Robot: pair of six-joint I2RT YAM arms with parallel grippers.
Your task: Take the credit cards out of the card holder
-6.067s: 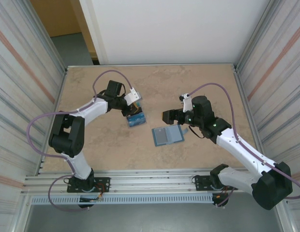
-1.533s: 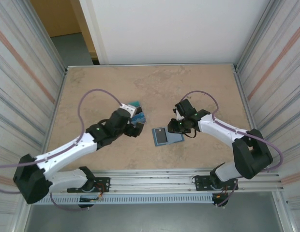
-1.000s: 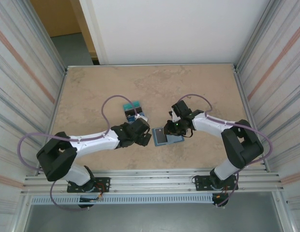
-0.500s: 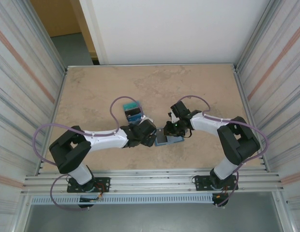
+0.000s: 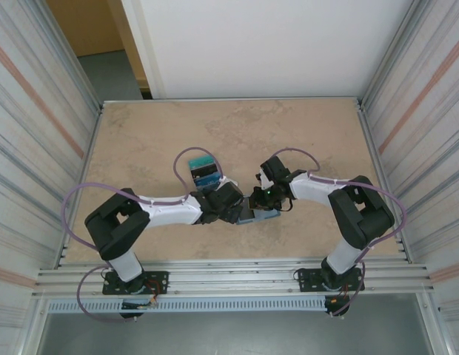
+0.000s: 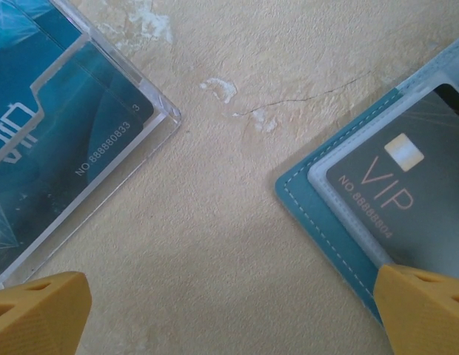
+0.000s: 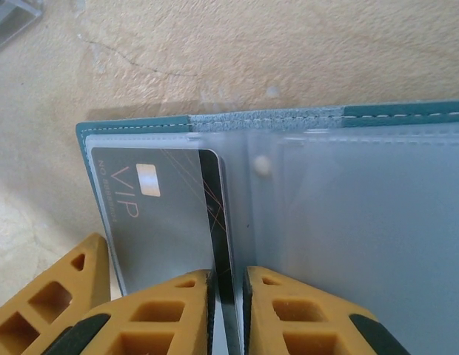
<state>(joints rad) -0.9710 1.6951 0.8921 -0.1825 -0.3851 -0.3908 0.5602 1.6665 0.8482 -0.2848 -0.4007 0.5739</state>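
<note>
The card holder [image 7: 392, 222] lies open on the bench [image 5: 141, 140], near the middle and toward the near edge, its steel-blue stitched border framing clear inner sleeves. In its left sleeve sits a black card [image 7: 155, 214] printed "VIP" in pale copper letters beside a small gold chip. The left wrist view gives its number as "NO 88888804".

The right pincer [image 7: 228, 310] has its orange fingers pressed almost together on the card holder's clear sleeve, with the black card's right edge running into the slim gap between them.

The left pincer [image 6: 229, 310] is spread wide just left of the holder, one fingertip over its corner and the other by a clear plastic case [image 6: 66, 148]. That case holds the teal-blue cards; the topmost shows a number starting "NO.88888". It lies left of and farther back than the holder, apart from it.
</note>
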